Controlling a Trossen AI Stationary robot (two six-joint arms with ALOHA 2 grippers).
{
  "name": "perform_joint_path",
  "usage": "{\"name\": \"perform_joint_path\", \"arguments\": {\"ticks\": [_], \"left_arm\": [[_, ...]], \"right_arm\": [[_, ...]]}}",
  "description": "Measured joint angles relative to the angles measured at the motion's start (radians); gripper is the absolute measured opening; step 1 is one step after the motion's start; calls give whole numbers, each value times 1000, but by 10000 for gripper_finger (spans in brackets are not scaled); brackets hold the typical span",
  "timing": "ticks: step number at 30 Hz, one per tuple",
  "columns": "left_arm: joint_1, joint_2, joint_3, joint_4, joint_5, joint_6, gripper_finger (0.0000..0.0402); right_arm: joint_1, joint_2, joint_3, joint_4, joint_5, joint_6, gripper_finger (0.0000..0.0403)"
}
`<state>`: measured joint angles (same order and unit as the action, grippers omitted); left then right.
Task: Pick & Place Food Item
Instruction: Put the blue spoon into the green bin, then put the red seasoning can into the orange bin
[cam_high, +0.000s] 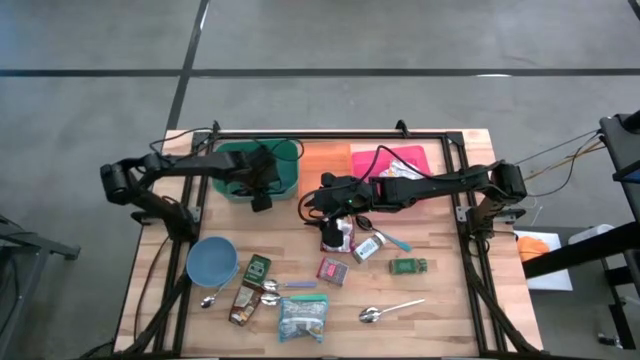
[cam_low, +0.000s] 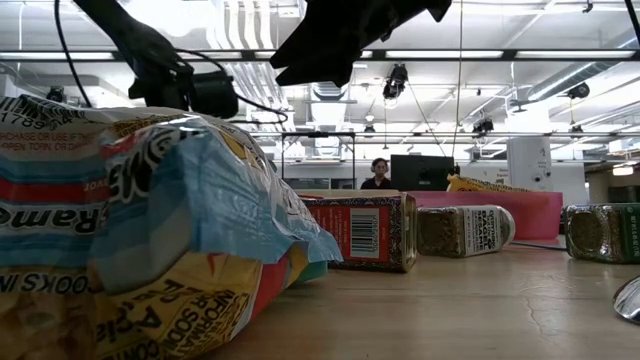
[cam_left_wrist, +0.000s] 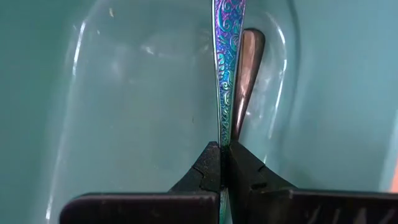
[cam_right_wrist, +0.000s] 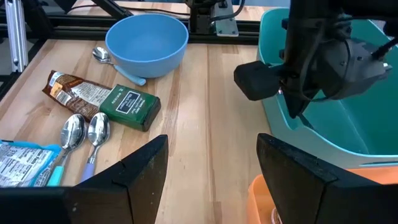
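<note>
High view: the wooden desk (cam_high: 440, 300) has bare wood along its right edge and near right corner; the near-left half is crowded. At the far edge sit three bins: a green plastic bin (cam_high: 285, 165), an orange tray (cam_high: 325, 160) and a pink tray (cam_high: 420, 158). The left claw (cam_left_wrist: 222, 158) hangs over the green bin, closed on an iridescent metal spoon handle (cam_left_wrist: 225, 68), arm reaching in from the left edge. The right claw (cam_high: 335, 215) stands open above mid-desk, holding nothing, arm stretched from the right edge over a dark food packet (cam_high: 338, 237) standing beneath it.

Loose on the desk: one blue plastic bowl (cam_high: 211, 261), one green box (cam_high: 257, 269), one brown wrapper (cam_high: 243, 303), one red box (cam_high: 333, 270), one ramen packet (cam_high: 302, 318), two green-lidded spice jars (cam_high: 409, 266), and five spoons, the silver one (cam_high: 385, 312) lying alone near the front edge.
</note>
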<state>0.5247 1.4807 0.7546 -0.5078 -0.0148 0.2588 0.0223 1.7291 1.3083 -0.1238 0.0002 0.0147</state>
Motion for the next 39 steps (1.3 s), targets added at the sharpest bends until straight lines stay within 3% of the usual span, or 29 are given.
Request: {"name": "perform_joint_path", "arguments": {"ticks": [22,39], "left_arm": [[2,78,5,-24,19,-42,11],[1,77,45,-78,16,-85,205]], "right_arm": [[7,0,-3,-19,-1,0,243],[6,0,-3,-22,-1,0,243]]}}
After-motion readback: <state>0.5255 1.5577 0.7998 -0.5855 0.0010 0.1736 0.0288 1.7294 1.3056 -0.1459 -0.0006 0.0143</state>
